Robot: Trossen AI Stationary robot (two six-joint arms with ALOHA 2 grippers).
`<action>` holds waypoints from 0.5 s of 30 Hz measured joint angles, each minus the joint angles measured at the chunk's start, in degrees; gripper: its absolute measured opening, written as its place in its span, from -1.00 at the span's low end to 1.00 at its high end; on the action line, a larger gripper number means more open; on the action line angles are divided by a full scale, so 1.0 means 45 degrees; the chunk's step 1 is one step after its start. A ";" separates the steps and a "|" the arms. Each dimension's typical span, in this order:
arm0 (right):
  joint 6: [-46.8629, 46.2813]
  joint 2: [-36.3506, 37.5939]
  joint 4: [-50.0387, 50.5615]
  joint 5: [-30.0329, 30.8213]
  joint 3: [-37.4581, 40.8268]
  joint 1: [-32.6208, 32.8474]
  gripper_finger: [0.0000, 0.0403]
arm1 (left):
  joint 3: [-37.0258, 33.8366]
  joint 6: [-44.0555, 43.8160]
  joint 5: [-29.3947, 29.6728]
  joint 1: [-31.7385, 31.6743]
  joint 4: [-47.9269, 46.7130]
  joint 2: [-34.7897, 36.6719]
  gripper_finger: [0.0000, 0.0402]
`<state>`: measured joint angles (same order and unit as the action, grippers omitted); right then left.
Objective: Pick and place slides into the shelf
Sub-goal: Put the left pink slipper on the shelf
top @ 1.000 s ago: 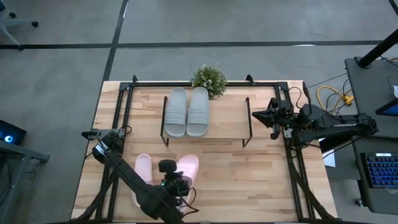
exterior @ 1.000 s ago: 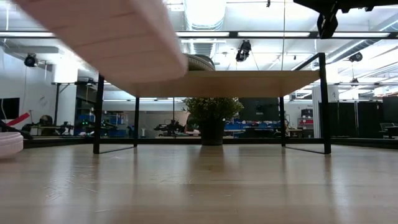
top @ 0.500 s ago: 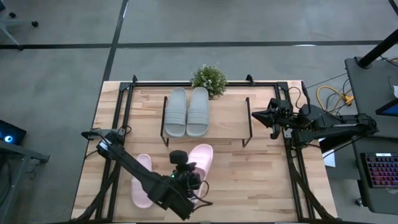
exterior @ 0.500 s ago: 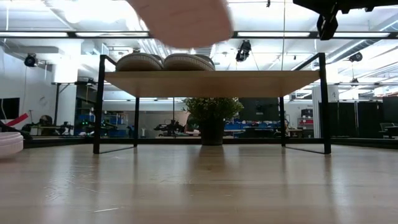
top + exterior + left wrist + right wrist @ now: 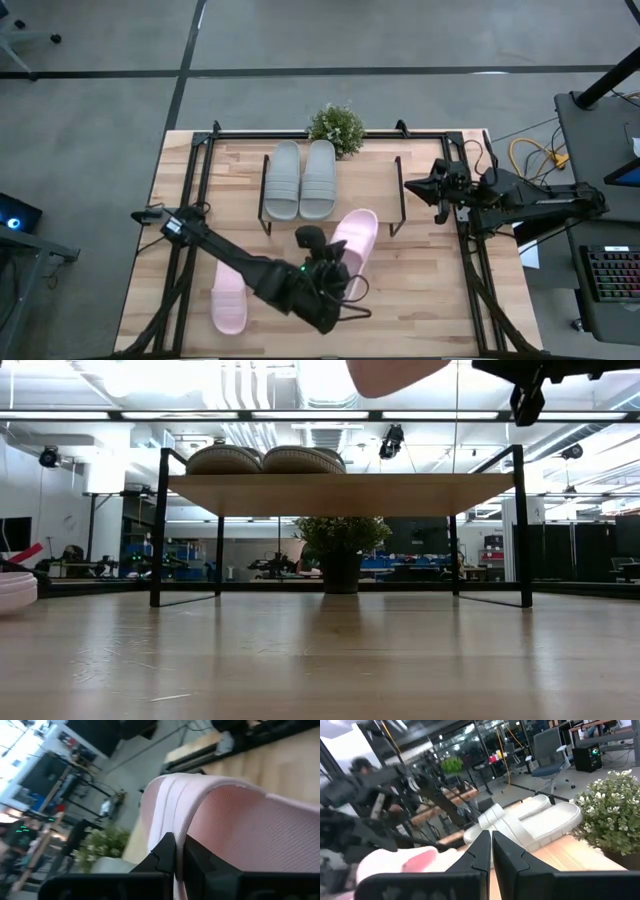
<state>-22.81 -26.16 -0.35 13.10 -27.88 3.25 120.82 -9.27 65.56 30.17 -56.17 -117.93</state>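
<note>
The left gripper (image 5: 335, 282), jaws closed on a soft pale pink slide (image 5: 352, 240) held above the desk, carries it toe-first toward the wooden-topped shelf (image 5: 375, 190), seemingly the free half beside the grey-green pair (image 5: 300, 180); the right gripper (image 5: 415, 186) waits shut

A light wooden plank tabletop (image 5: 420, 290) stands on a grey concrete floor (image 5: 90, 110) crossed by dark lines. A small green potted plant (image 5: 336, 127) sits at its far edge. Long ceiling strip lights (image 5: 200, 415) brighten the workshop behind.
</note>
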 joint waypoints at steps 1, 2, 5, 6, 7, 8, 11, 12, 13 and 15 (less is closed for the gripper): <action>-0.0153 0.0070 -0.0169 0.0005 0.0000 -0.0003 -0.96 | -0.0001 0.0176 0.0262 -0.0115 0.0131 0.0000 -1.00; -0.0304 0.0146 -0.0460 0.0017 0.0000 -0.0005 -0.96 | 0.0004 0.0331 0.0546 -0.0231 0.0237 0.0000 -1.00; -0.0229 0.0437 -0.1422 0.0093 0.0000 -0.0005 -0.96 | 0.0045 0.1169 0.0981 -0.0684 0.0888 0.0000 -1.00; -0.0040 0.0544 -0.1694 0.0097 0.0000 -0.0005 -0.96 | 0.0052 0.1530 0.0998 -0.0860 0.1126 0.0000 -1.00; 0.0123 0.0648 -0.1954 0.0102 0.0000 -0.0005 -0.96 | 0.0052 0.1917 0.1008 -0.1032 0.1403 0.0000 -1.00; 0.0253 0.0750 -0.2095 0.0102 -0.0004 -0.0005 -0.96 | 0.0052 0.2290 0.0981 -0.1221 0.1667 0.0000 -1.00; 0.0497 0.1060 -0.2154 0.0109 -0.0005 -0.0005 -0.96 | 0.0025 0.3094 0.0992 -0.1799 0.2323 0.0000 -1.00; 0.0497 0.1166 -0.2155 0.0108 0.0000 -0.0005 -0.96 | 0.0023 0.3183 0.0998 -0.1987 0.2395 0.0000 -1.00; 0.0500 0.1260 -0.2169 0.0108 0.0000 -0.0005 -0.96 | 0.0023 0.3211 0.1005 -0.2176 0.2401 0.0000 -1.00; 0.0509 0.1413 -0.2169 0.0112 0.0000 -0.0005 -0.96 | 0.0045 0.3250 0.0995 -0.2562 0.2366 0.0000 -1.00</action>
<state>-20.51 -19.80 -10.11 13.61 -27.88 3.22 121.02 5.35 70.04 18.63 -45.52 -117.93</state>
